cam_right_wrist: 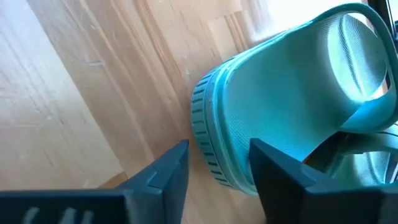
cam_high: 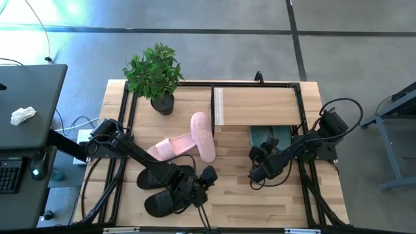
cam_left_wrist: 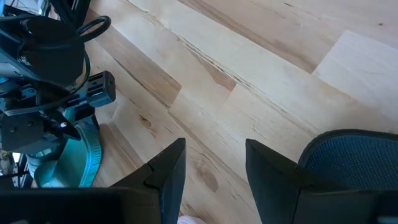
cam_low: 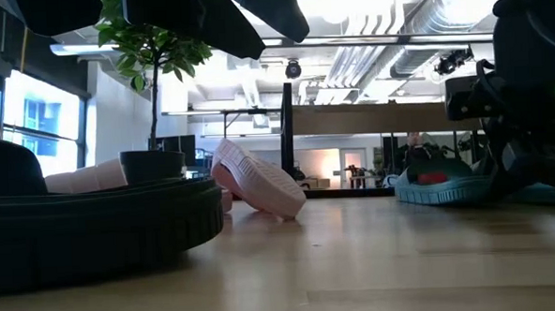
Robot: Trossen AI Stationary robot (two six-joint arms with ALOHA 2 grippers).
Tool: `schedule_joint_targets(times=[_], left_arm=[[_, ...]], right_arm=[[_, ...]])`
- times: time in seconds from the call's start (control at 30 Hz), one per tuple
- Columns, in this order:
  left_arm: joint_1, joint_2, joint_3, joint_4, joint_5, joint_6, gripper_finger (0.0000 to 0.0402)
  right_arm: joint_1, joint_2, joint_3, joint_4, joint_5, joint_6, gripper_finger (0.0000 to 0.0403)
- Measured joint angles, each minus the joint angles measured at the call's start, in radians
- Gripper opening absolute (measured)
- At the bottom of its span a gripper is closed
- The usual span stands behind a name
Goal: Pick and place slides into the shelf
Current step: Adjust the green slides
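Observation:
Two dark green slides (cam_high: 271, 138) lie on the table at the shelf's (cam_high: 260, 106) near edge, partly under its plank. My right gripper (cam_high: 255, 174) is open at the heel of one green slide (cam_right_wrist: 280, 118). My left gripper (cam_high: 207, 175) is open over bare table, just right of two black slides (cam_high: 162, 192) that lie flat on their soles. One pink slide (cam_high: 170, 148) lies flat. The other pink slide (cam_high: 203, 135) is tipped on its side edge (cam_low: 260, 186). My right gripper stands at the green slide's heel end (cam_right_wrist: 214, 134), one finger (cam_right_wrist: 283, 177) in front of the sole's rim and the other over the table. I cannot tell whether the finger touches the slide. The slide lies on the table.
A potted plant (cam_high: 156, 77) stands at the table's far left, beside the shelf. A black desk with a keyboard (cam_high: 26, 110) sits left of the table. Bare wood (cam_high: 234, 201) lies between the two grippers and along the near edge.

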Motion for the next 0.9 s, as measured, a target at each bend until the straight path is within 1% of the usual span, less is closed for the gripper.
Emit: schedule_joint_targets(times=[0.13, 0.33, 0.47, 0.63, 0.7, 0.77, 0.83, 0.9], left_arm=[[0.000, 0.000, 0.000, 0.000, 0.000, 0.000, 0.0150], [0.000, 0.000, 0.000, 0.000, 0.000, 0.000, 0.0150], [0.000, 0.000, 0.000, 0.000, 0.000, 0.000, 0.0150], [0.000, 0.000, 0.000, 0.005, 0.000, 0.000, 0.0150], [0.000, 0.000, 0.000, 0.005, 0.000, 0.000, 0.0150], [0.000, 0.000, 0.000, 0.005, 0.000, 0.000, 0.0150], [0.000, 0.000, 0.000, 0.005, 0.000, 0.000, 0.0150], [0.000, 0.000, 0.000, 0.005, 0.000, 0.000, 0.0150]], right_arm=[[0.002, 0.000, 0.000, 0.001, -0.004, -0.003, 0.0179], [0.040, -0.014, 0.000, 0.002, 0.011, 0.021, 0.0181], [0.078, -0.060, 0.000, 0.000, 0.023, 0.076, 0.0181], [0.127, -0.151, 0.000, -0.008, 0.027, 0.157, 0.0181], [0.147, -0.194, 0.000, -0.013, 0.009, 0.183, 0.0177], [0.165, -0.233, 0.000, -0.022, -0.036, 0.211, 0.0167], [0.183, -0.269, 0.001, -0.049, -0.106, 0.263, 0.0150], [0.198, -0.296, 0.001, -0.088, -0.194, 0.338, 0.0124]])
